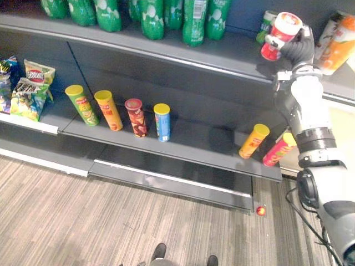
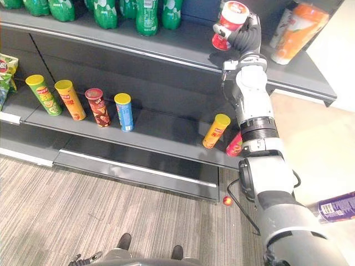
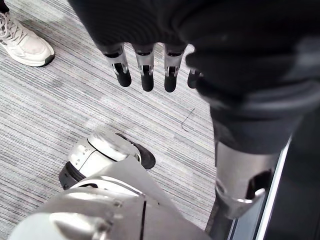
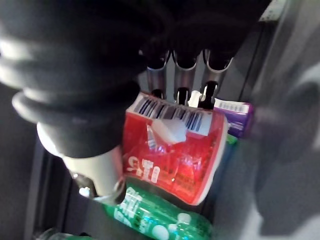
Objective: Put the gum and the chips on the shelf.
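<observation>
Right robot hand (image 1: 299, 50): wrapped round red canister (image 1: 282, 33), raised at top shelf (image 1: 233, 55) near green bottles (image 1: 194, 22).
Left robot hand (image 3: 146, 70): fingers straight, holding nothing, above striped floor (image 3: 50, 110).

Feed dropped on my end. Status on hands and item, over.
Right hand shut on red tub, held tilted over upper shelf. Left hand open, idle above floor. Green bottles stand left of it.
</observation>
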Controlling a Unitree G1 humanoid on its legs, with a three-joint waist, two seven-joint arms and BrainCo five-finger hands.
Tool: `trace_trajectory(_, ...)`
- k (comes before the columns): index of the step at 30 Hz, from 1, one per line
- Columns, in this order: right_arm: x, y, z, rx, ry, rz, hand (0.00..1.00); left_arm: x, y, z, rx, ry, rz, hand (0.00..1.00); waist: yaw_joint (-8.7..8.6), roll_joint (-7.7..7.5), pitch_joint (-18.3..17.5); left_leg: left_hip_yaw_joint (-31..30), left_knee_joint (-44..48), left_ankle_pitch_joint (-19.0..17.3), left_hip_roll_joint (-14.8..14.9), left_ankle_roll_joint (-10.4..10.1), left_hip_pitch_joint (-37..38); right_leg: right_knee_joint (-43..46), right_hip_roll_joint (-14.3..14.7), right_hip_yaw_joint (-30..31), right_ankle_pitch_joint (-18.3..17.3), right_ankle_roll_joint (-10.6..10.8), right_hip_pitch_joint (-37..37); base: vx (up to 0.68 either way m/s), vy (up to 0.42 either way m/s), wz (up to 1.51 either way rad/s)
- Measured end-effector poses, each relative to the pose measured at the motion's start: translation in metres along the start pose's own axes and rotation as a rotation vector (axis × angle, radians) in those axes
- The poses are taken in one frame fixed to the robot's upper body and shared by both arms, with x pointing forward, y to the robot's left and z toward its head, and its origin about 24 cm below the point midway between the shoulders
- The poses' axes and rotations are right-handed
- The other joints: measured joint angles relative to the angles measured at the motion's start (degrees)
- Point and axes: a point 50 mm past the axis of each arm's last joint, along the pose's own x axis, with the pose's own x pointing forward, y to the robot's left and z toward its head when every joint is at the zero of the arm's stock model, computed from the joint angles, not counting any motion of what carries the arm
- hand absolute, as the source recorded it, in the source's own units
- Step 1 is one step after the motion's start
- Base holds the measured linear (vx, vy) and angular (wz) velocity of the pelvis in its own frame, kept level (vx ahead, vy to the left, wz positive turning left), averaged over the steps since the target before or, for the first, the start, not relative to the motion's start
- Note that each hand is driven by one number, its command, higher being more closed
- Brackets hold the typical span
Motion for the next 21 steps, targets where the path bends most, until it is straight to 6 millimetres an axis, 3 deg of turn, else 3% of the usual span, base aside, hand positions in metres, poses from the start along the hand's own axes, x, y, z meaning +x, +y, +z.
trace_trajectory(15,0.003,-0.014,-0.002,0.044,0.027,-0.078,1.0,0.001,-0.009,0.009,0.022,-0.031,-0.031,0.0,0.03,0.97,1.78,0.82,0.0,-0.02,0.17,-0.05,0.33,-0.04,0.13,0.93,0.0,-0.01,-0.04,-0.01,-0.002,-0.02)
trace_trajectory(16,0.004,-0.014,-0.001,0.042,0.021,-0.078,0.0,0.001,-0.009,0.009,0.023,-0.031,-0.031,0.0,0.03,0.89,2.02,1.13,0.0,-0.04,0.21,-0.05,0.47,-0.04,0.15,1.17,0.0,-0.01,-0.04,-0.02,-0.006,-0.13)
trace_trajectory(21,0.004,-0.013,0.0,0.019,0.007,-0.077,0.0,0.001,-0.009,0.009,0.025,-0.031,-0.032,0.0,-0.13,0.79,2.32,1.81,0.0,-0.25,0.23,-0.08,0.75,-0.04,0.16,1.63,0.0,0.0,-0.09,0.0,-0.003,-0.06)
